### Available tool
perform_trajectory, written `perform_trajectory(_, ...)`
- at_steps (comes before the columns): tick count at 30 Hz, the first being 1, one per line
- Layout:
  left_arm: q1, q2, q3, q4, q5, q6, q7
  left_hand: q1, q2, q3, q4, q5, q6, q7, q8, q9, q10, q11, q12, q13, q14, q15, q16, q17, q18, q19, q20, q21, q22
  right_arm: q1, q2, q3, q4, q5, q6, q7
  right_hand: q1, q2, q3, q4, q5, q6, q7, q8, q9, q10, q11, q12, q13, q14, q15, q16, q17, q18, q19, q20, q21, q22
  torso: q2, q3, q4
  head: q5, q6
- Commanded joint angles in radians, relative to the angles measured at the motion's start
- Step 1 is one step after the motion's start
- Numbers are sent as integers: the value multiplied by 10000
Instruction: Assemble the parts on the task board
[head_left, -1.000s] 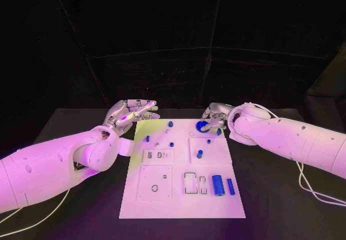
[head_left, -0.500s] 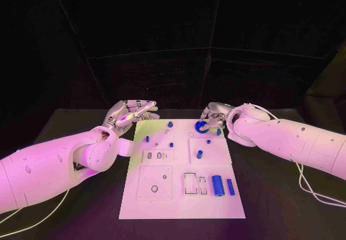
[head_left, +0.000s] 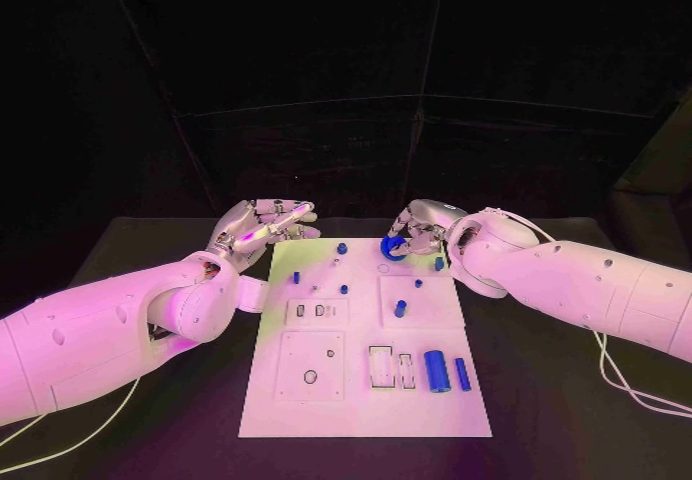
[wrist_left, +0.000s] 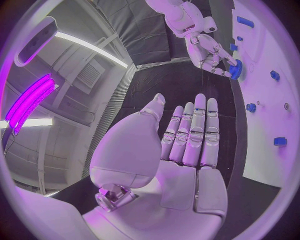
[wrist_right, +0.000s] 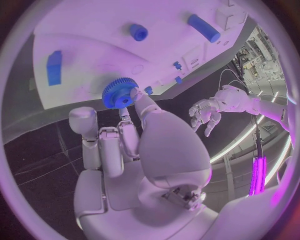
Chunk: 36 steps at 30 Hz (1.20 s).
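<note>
- The right hand (head_left: 415, 228) pinches a round blue toothed gear (head_left: 392, 248) at its fingertips, holding it over the far edge of the flat white task board (head_left: 361, 400).
- The left hand (head_left: 260, 226) hovers by the board's far left corner, fingers straight and close together, holding nothing.
- On the board, a large blue cylinder (head_left: 436, 371) and a slim blue bar (head_left: 462, 373) lie side by side near the right edge, apart from both hands.
</note>
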Motion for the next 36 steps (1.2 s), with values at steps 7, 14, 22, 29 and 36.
perform_trajectory(7, 13, 7, 8, 10, -62, 159, 7, 13, 72, -13, -61, 21, 54, 23, -38, -12, 66, 37, -47, -4, 12, 31, -35, 15, 145, 73, 27, -53, -9, 15, 272, 6, 817, -1296, -934, -33, -65, -8, 134, -26, 62, 237, -146, -66, -22, 79, 1, 23, 17, 780, -87, 81, 1182, -112, 72, -24, 96, 68, 3, 1, 25, 35, -10)
perform_trajectory(14, 13, 22, 8, 8, -71, 166, 0, 13, 72, -13, -61, 21, 54, 23, -38, -12, 66, 37, -47, -4, 12, 31, -35, 15, 145, 73, 27, -53, -9, -6, 905, 2, 690, -1805, -930, -185, -96, -27, 197, -36, 36, 251, -145, -91, -32, 92, 3, 25, 30, 787, -86, 92, 1215, -116, 84, -25, 113, 90, 1, -12, 19, 80, -31)
perform_trajectory(22, 14, 41, 8, -2, -73, 163, -4, 13, 72, -13, -61, 21, 54, 23, -38, -12, 66, 37, -47, -4, 12, 31, -35, 15, 145, 73, 27, -53, -9, -95, 1610, -20, 123, -1992, -761, -231, -116, -36, 246, -44, 18, 245, -140, -118, -41, 90, 6, 17, 26, 788, -83, 95, 1225, -116, 84, -24, 116, 90, 10, -9, 27, 95, -53)
perform_trajectory(29, 15, 53, 8, -12, -73, 159, -6, 16, 82, -10, -78, 21, 60, 22, -45, -12, 76, 36, -55, -3, 11, 32, -50, 17, 145, 73, 28, -62, -17, -169, 1990, -33, -216, -2059, -435, -239, -132, -42, 309, -58, -6, 248, -136, -144, -48, 87, 9, 9, 22, 788, -80, 97, 1229, -118, 87, -23, 123, 98, 5, -10, 19, 129, -81)
perform_trajectory(36, 16, 50, 8, 0, -73, 157, -7, 16, 82, -10, -78, 21, 60, 22, -45, -12, 76, 36, -55, -3, 11, 32, -50, 17, 145, 73, 28, -62, -17, -214, 2169, -50, -363, -2072, -198, -271, -188, -80, 395, -74, -86, 250, -124, -190, -55, 68, 19, -18, -2, 787, -73, 97, 1229, -122, 92, -17, 137, 116, 2, -6, -3, 156, -97)
